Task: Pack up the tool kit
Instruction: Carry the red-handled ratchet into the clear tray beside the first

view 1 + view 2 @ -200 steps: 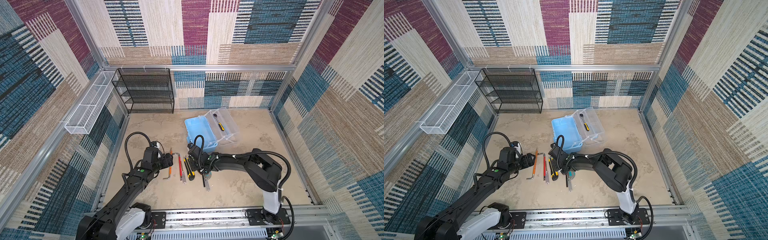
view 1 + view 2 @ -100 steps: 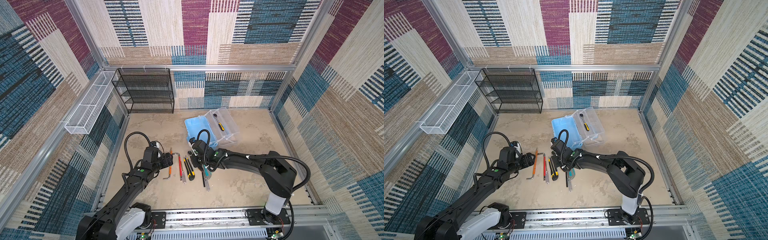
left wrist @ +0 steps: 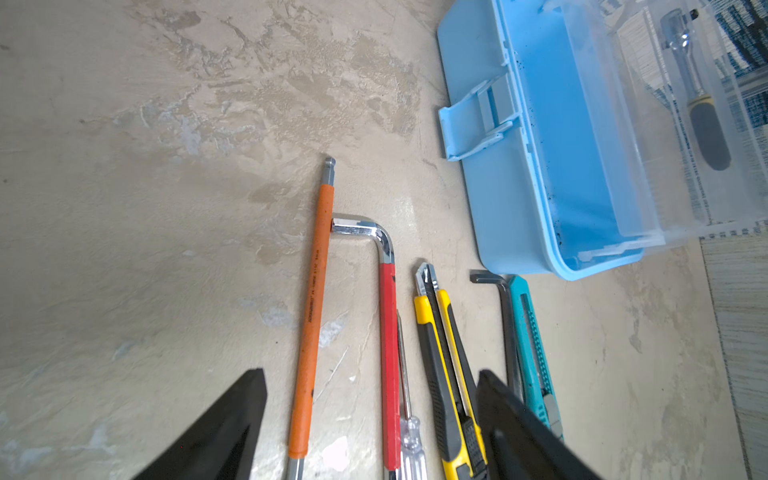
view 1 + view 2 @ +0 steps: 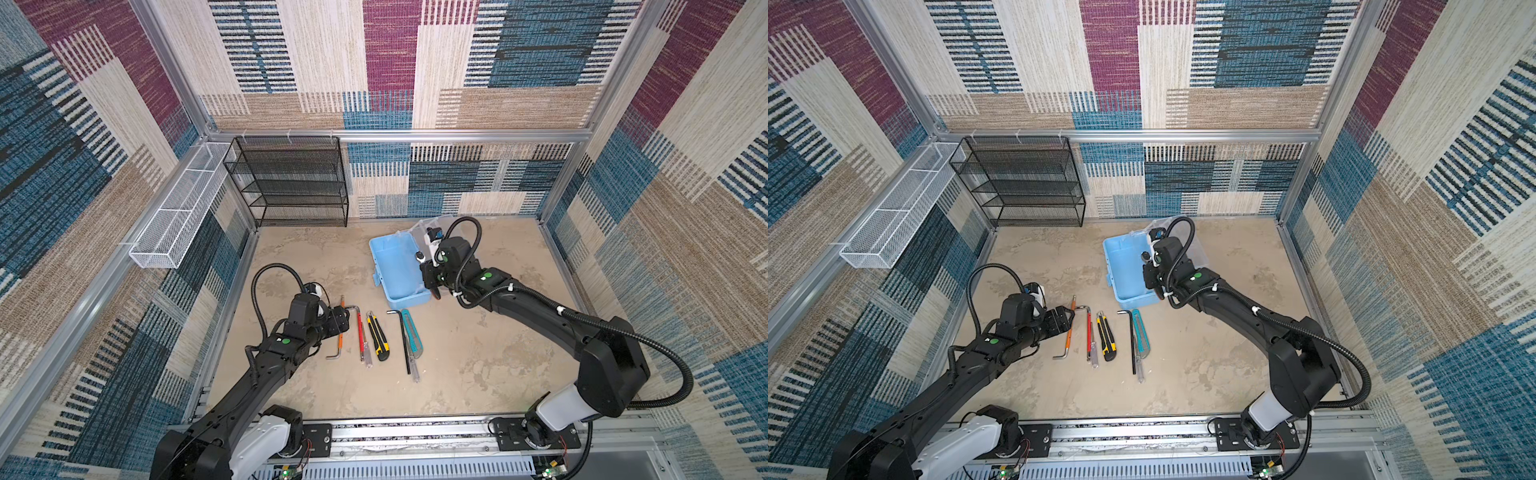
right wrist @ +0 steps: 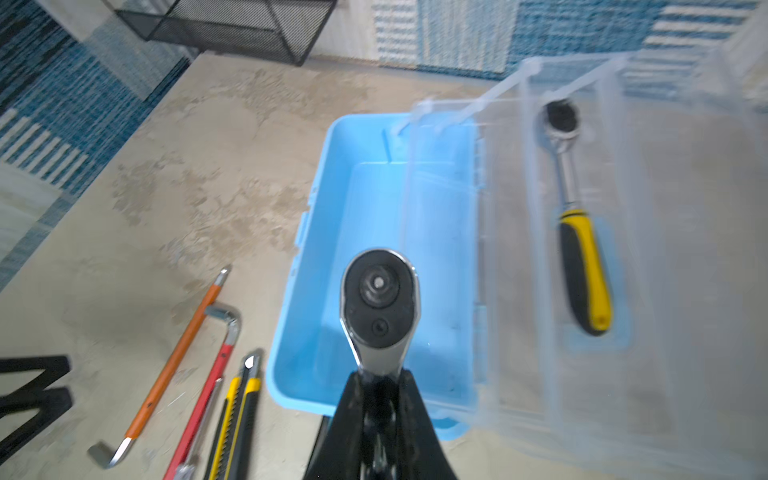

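Note:
The tool kit's light-blue case (image 4: pixel 392 270) stands open, its transparent lid (image 5: pixel 673 257) folded back with a yellow-handled ratchet (image 5: pixel 584 270) lying on it. My right gripper (image 5: pixel 379 388) is shut on a chrome ratchet (image 5: pixel 379 299), whose head hangs over the case's near end (image 4: pixel 419 256). On the floor lie an orange hex key (image 3: pixel 313 307), a red hex key (image 3: pixel 388 332), a yellow utility knife (image 3: pixel 440 353), a black hex key (image 3: pixel 507 324) and a teal knife (image 3: pixel 530 332). My left gripper (image 3: pixel 370 374) hovers open over the orange and red keys.
A black wire-mesh rack (image 4: pixel 291 183) stands against the back wall. A long white wire basket (image 4: pixel 174 216) hangs on the left wall. Two clear-handled screwdrivers (image 4: pixel 413 368) lie among the row of tools. Aluminium rails border the floor.
My right gripper has travelled from the row of tools back and to the right, carrying the chrome ratchet over the case. The left arm has stayed still.

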You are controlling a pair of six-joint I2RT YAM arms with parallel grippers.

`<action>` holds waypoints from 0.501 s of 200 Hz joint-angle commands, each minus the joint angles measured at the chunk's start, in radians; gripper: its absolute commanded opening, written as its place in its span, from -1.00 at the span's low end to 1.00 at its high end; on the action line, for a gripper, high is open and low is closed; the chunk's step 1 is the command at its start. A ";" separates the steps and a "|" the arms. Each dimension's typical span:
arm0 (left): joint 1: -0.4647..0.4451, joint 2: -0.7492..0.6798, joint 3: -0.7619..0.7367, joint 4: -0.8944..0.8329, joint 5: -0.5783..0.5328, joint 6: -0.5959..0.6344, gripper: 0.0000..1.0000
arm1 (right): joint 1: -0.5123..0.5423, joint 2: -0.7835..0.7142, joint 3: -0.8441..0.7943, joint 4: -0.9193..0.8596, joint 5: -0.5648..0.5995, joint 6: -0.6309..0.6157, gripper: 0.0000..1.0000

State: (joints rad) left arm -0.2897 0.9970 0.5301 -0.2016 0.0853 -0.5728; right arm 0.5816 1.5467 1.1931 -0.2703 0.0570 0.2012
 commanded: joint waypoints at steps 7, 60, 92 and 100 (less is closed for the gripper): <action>-0.008 0.007 0.013 -0.009 0.003 -0.003 0.65 | -0.097 0.017 0.053 0.015 -0.020 -0.098 -0.81; -0.019 0.022 0.022 -0.019 0.000 0.008 0.66 | -0.220 0.163 0.182 -0.003 -0.014 -0.203 -0.82; -0.023 0.032 0.024 -0.019 0.002 0.006 0.66 | -0.239 0.242 0.249 0.012 -0.029 -0.230 -0.82; -0.024 0.035 0.024 -0.019 0.004 0.005 0.66 | -0.239 0.265 0.272 0.007 -0.033 -0.232 -0.82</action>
State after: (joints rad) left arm -0.3107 1.0264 0.5461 -0.2142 0.0856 -0.5724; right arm 0.3416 1.7695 1.4136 -0.2974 0.0380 0.0055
